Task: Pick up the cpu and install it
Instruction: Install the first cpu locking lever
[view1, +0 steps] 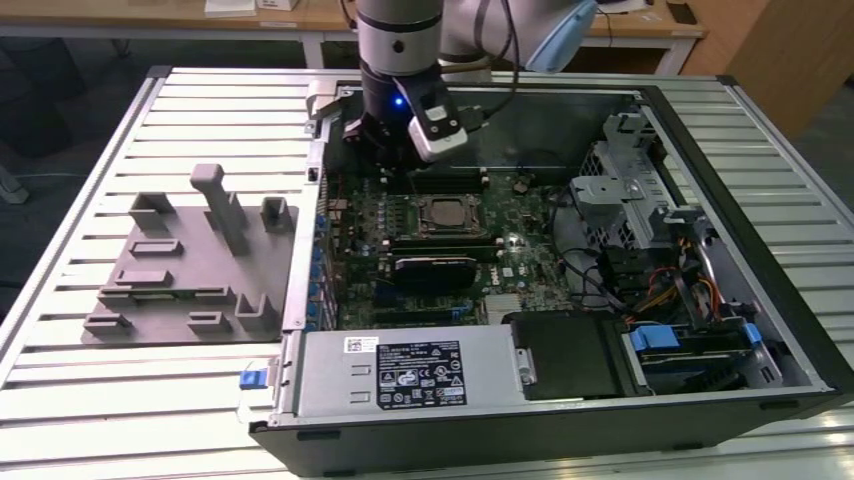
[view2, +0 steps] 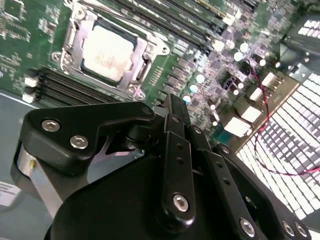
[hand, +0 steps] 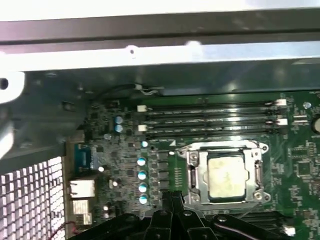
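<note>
One arm works here, and its gripper hangs inside the open computer case, above the far part of the motherboard as the exterior view shows it. The cpu is not in the gripper: it lies flat in the socket frame in the middle of the board, with its silvery top plate facing up. In the second wrist view the fingers look pressed together with nothing between them, so I judge the gripper to be closed and empty. The important relation is this: the cpu lies ahead of the fingertips and lower than them, clearly apart from them, with a row of small capacitors and other board parts just beside the fingers. In the first wrist view the chip sits square in its frame, its edges parallel to the memory slots that run beside the socket, and the finger tips point to the board near one side of the frame. In the exterior view the gripper is a little farther from the camera than the socket, toward the back wall of the case. A grey holder tray rests outside the case on the slatted table, at the exterior view's left. From how things lie, the chip seems already placed in the socket.
</note>
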